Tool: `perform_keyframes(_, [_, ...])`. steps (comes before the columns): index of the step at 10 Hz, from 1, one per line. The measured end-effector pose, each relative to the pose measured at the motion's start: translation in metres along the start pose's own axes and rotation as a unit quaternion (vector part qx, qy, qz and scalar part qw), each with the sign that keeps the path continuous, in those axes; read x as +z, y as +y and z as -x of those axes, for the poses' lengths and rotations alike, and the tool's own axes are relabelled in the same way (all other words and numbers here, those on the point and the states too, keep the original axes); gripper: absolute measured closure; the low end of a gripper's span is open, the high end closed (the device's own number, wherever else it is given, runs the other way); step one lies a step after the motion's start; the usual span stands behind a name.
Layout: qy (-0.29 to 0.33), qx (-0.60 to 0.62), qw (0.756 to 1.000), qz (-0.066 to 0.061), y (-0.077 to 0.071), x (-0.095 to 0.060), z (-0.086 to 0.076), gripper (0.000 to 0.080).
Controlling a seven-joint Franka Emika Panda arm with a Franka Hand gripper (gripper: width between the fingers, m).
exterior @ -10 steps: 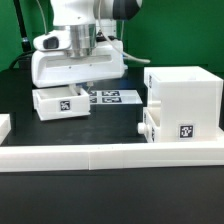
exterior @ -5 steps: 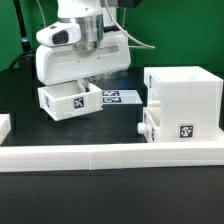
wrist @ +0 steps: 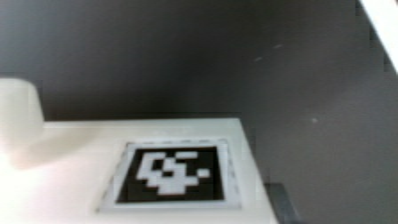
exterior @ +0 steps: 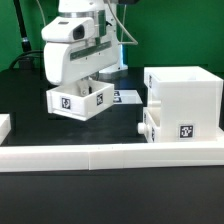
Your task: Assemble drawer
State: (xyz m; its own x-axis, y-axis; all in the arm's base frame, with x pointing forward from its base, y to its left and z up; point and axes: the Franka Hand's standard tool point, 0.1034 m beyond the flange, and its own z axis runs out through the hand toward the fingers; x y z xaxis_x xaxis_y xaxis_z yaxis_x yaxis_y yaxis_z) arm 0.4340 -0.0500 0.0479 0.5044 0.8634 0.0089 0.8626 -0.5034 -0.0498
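My gripper (exterior: 86, 82) is shut on a small white drawer tray (exterior: 79, 101) and holds it level above the black table, its tag facing the camera. The large boxy housing (exterior: 188, 88) stands at the exterior view's right, apart from the held tray. A second tray (exterior: 152, 124) with a knob (exterior: 140, 128) sits in the housing's lower front. In the wrist view the held tray's tag (wrist: 173, 171) shows close up in the lower middle of the frame, with a white rounded knob (wrist: 15, 112) at the edge. My fingertips are mostly hidden there.
The marker board (exterior: 127, 96) lies flat on the table behind the held tray. A long low white border wall (exterior: 110, 153) runs along the front. A small white piece (exterior: 3, 124) sits at the exterior view's left edge.
The tray has come up off the table in my gripper and moved toward the exterior view's right, nearer the housing, turning but staying level. The housing has not moved.
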Motion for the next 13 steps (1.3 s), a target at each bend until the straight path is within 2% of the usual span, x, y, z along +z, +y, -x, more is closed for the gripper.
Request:
perform_keyframes(1, [-0.006, -0.033, 0.999, -0.001, 0.008, -0.006, -0.006, 0.0757])
perform_keyframes(2, [-0.005, -0.076, 0.997, 0.001, 0.008, -0.004, -0.004, 0.0757])
perform_keyframes(4, [-0.007, -0.128, 0.992, -0.001, 0.007, -0.003, -0.002, 0.0757])
perform_keyframes(6, [-0.007, -0.221, 0.975, -0.003, 0.012, -0.001, -0.001, 0.0756])
perform_keyframes(10, [-0.003, -0.225, 0.974, 0.004, 0.057, -0.019, -0.035, 0.0755])
perform_keyframes(11, [-0.002, -0.213, 0.977, 0.007, 0.058, -0.020, -0.043, 0.0755])
perform_keyframes(13, [-0.003, -0.213, 0.977, 0.004, 0.056, -0.017, -0.038, 0.0755])
